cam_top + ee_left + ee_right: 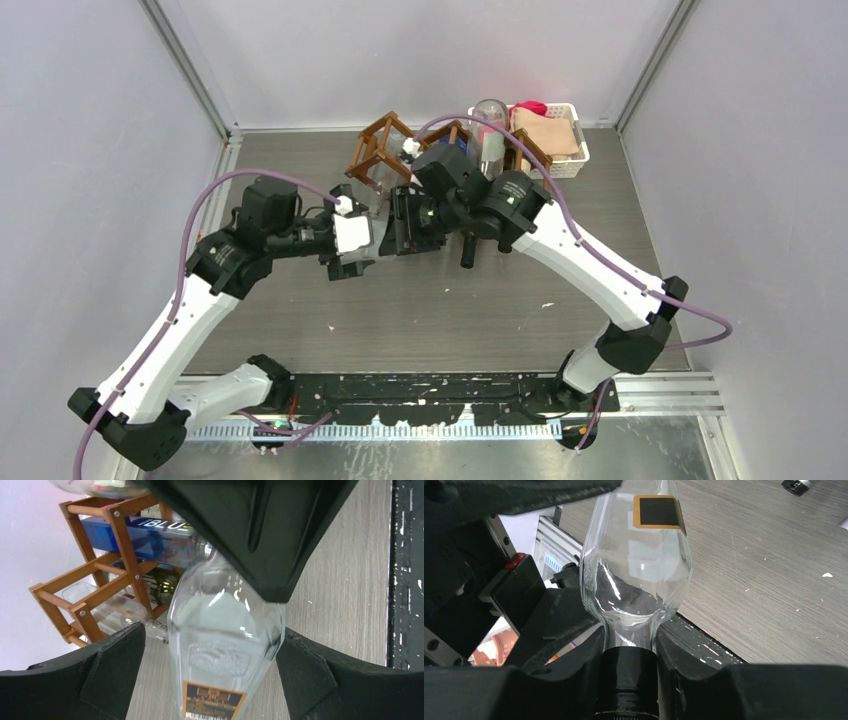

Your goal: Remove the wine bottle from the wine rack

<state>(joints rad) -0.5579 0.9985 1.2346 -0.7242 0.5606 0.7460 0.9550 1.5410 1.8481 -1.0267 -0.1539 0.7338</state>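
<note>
Right wrist: right fingers [679,680] clamp wine bottle [636,580] at neck; left fingers [90,680] splayed wide, straddling its body lengthwise.

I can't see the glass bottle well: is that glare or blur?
Left wrist view: white glints streak the clear bottle, while the wine rack behind is sharp. Right wrist view: reflections on its shoulder, the right claw at the neck in shadow. Top view: even light, arms mostly hide it.
</note>
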